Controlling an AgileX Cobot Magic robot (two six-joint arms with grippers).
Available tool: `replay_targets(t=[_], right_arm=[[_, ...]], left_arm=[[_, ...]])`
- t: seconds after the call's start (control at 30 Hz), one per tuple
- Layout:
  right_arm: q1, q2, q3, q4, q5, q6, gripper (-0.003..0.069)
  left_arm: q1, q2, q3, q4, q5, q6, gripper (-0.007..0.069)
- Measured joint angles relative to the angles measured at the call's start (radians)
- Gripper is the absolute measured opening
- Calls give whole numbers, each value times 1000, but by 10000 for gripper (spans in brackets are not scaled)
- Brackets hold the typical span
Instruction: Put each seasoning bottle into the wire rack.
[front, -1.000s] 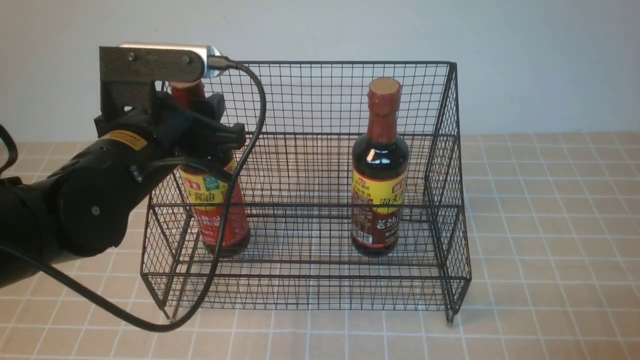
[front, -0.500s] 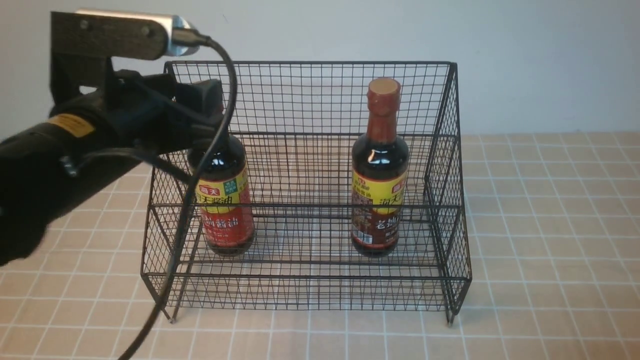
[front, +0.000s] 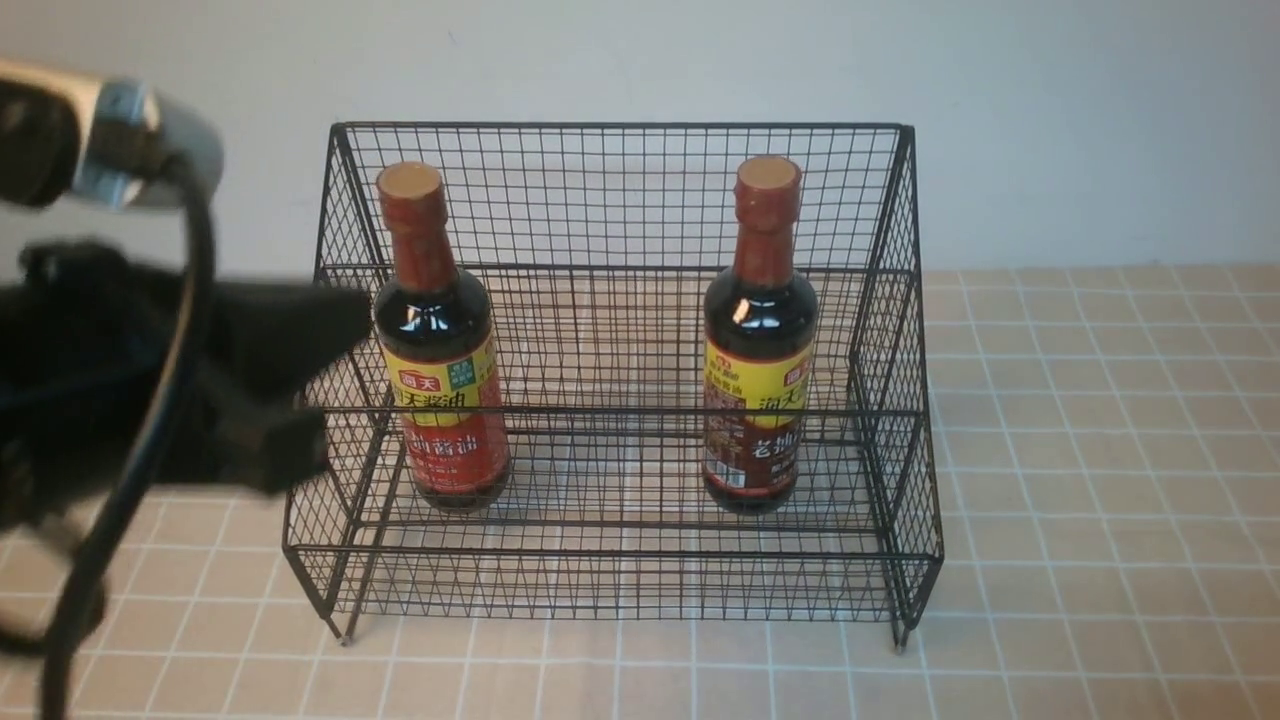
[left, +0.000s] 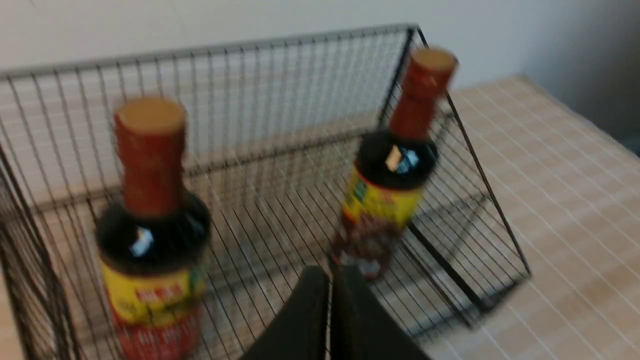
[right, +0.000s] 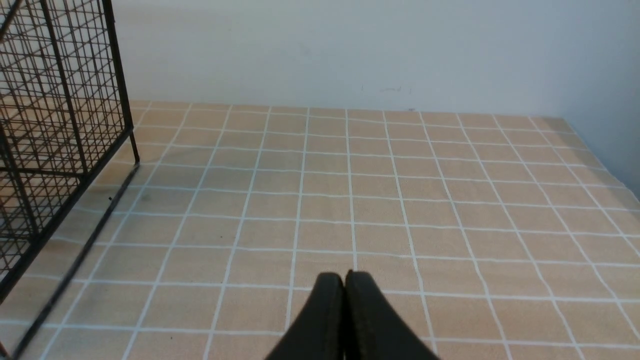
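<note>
Front view, mid-frame: we count the red-label bottle (front: 440, 340) and the brown-label bottle (front: 760, 340) upright inside the wire rack (front: 620, 200); nothing left to load, we judge. Left gripper (left: 330, 300) and right gripper (right: 345, 300): jaws together, empty.

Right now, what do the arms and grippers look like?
Left arm: bulky matte black, blurred, with a thick black cable plugged into a silver wrist camera housing. Left gripper and right gripper: smooth black tapered fingers. No markings visible.

Front camera faces the wire rack (front: 620, 380) from above; the blurred left wrist view apparently looks down into it past closed jaws.
</note>
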Motion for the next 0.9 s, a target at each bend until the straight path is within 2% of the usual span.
replay_targets(t=[0.13,0.2,0.37,0.63,0.9], right_arm=[[0,0,0,0,0,0,-14],[0,0,0,0,0,0,-14],[0,0,0,0,0,-1,-14],[0,0,0,0,0,-1,-14],[0,0,0,0,0,-1,-14]], left_arm=[[0,-57,68,4,22,-54,-7],[0,-136,165,6,-3,-123,-7],[0,-306,314,5,-92,-177,-7],[0,-491,365,-3,-124,-183,-7],[0,-511,371,3,-127,-173,-7]])
